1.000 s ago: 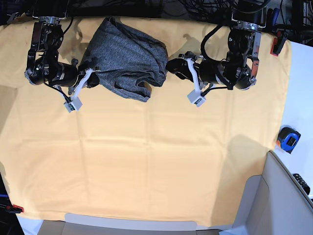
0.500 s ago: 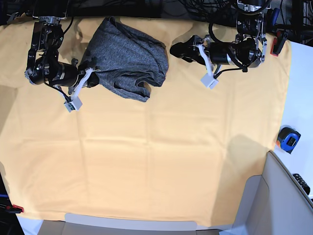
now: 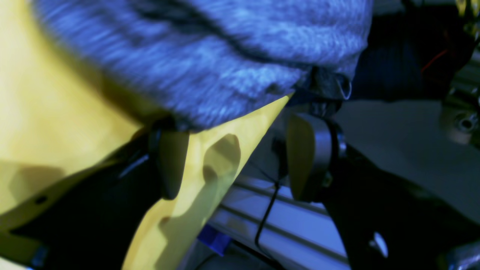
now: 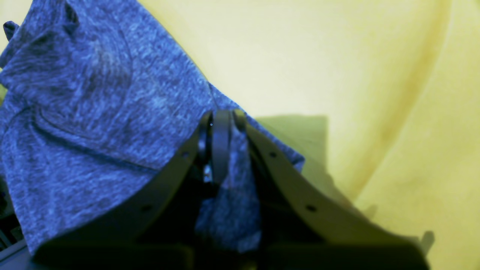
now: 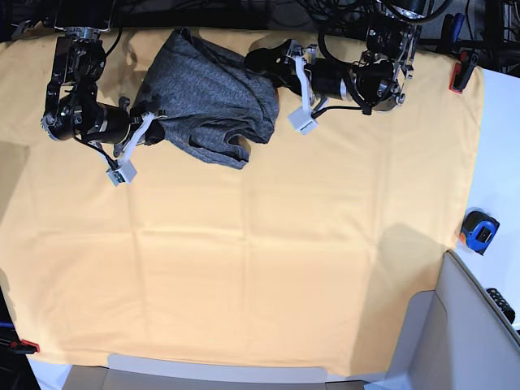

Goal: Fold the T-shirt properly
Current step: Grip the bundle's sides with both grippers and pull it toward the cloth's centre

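Presently, the soft heathered dark-grey knit T-shirt (image 5: 207,101) lies bunched and wrinkled near the far edge of the worktop, on the large yellow-orange cloth (image 5: 260,268) that covers nearly the whole surface; its bulk sits left of centre in the base view, between the two arms.

Right claw (image 4: 221,123): clenched; the wrist view shows its two dark fingers (image 4: 210,150) pressed together with a fold of the grey knit pinched between them and hanging below; in the base view this claw (image 5: 154,122) meets the garment's left-hand edge, well above the cloth.

Left claw (image 3: 232,157): released; the wrist view shows its two pads (image 3: 170,165) standing wide apart with nothing between them, the yellow-orange cloth's edge and a pale metal rail (image 3: 262,221) visible through the gap; the grey knit (image 3: 210,56) lies just ahead of the tips, blurred; whether a tip touches it cannot be told; in the base view this claw (image 5: 264,58) sits at the garment's far right-hand corner, the arm stretched along the back edge of the worktop.

Elsewhere in the base view: a blue and black tape measure (image 5: 479,229) rests on the white surface beyond the cloth's right edge, well apart from the garment; a red clamp (image 5: 461,71) sits at the cloth's far right corner.
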`<state>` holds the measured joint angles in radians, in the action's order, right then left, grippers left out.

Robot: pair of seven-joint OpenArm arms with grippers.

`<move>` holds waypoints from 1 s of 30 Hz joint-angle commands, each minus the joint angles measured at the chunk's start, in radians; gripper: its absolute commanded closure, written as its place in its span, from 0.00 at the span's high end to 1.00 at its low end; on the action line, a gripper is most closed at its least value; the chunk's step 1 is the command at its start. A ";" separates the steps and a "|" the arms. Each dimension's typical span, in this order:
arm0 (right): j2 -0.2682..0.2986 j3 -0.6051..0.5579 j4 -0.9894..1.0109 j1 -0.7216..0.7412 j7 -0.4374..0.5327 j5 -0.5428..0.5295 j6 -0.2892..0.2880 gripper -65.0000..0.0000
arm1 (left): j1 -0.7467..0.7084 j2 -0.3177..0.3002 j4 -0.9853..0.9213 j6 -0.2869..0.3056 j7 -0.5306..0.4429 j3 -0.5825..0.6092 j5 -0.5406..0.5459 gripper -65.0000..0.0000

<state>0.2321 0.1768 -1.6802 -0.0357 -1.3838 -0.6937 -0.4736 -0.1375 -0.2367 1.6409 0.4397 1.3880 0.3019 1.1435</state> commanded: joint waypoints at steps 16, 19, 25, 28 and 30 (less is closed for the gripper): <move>0.011 0.005 -0.016 0.001 0.011 -0.013 -0.001 0.00 | 0.131 -0.003 -0.101 0.003 0.008 0.076 -0.112 0.55; 0.011 0.005 -0.016 0.000 0.011 -0.013 -0.001 0.00 | 0.138 -0.003 -0.106 0.003 0.006 0.076 -0.113 0.34; 0.013 0.005 -0.030 -0.016 0.011 -0.013 -0.001 0.00 | 0.177 -0.003 -0.106 0.003 -0.008 0.078 -0.153 0.00; 0.014 0.005 -0.061 -0.036 0.011 -0.013 -0.001 0.00 | 0.232 -0.003 -0.106 0.003 -0.008 0.078 -0.182 0.00; 0.014 0.005 -0.085 -0.040 0.011 -0.013 -0.001 0.00 | 0.269 -0.003 -0.107 0.003 -0.008 0.078 -0.205 0.00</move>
<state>0.2352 0.1776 -1.7451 -0.0895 -1.3857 -0.6926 -0.4736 0.1123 -0.2329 1.5234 0.4431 1.3842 0.3851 0.9348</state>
